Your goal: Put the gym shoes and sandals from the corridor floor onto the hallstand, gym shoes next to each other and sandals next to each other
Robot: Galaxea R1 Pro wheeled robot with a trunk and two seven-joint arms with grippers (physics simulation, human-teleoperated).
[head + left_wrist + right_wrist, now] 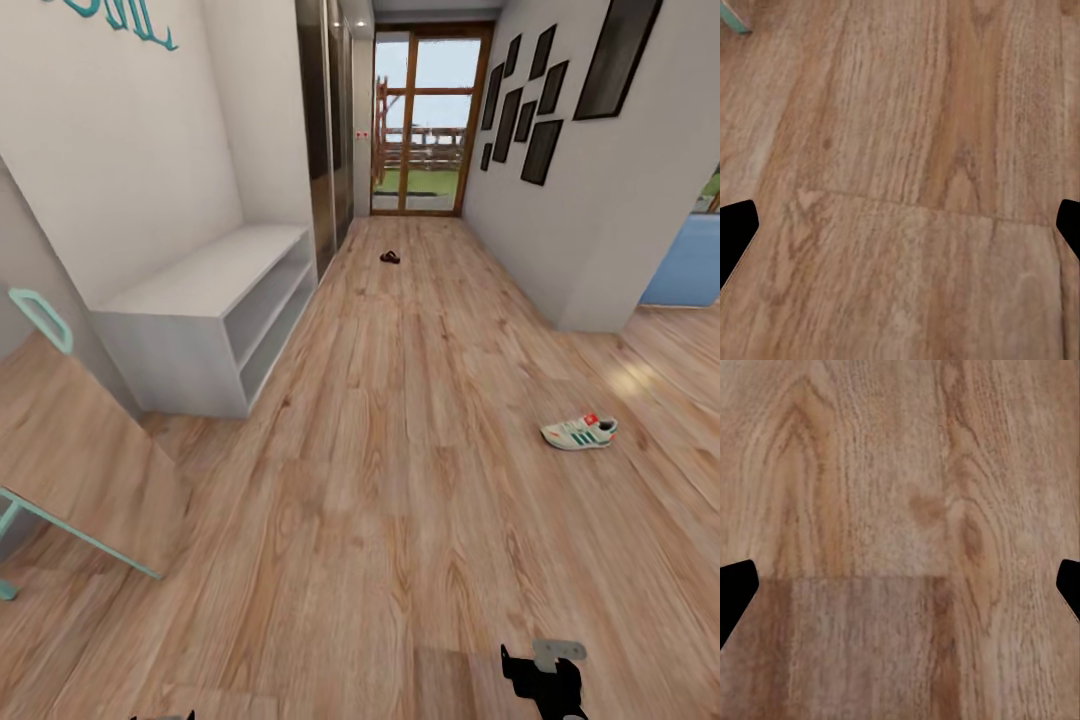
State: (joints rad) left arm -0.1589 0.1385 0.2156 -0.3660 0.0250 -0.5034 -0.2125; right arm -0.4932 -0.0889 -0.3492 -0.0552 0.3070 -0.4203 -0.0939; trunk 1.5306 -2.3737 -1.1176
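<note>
The corridor floor [400, 480] was light brown wood-grain plank with a faint sheen, the hallstand [215, 310] a smooth matt pale grey, the 1 gym shoe [580, 432] white with green stripes, and the right gripper [545, 680] matt black.

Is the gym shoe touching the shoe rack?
Apart. In the head view, the gym shoe lies on the floor far from the shoe rack.
</note>
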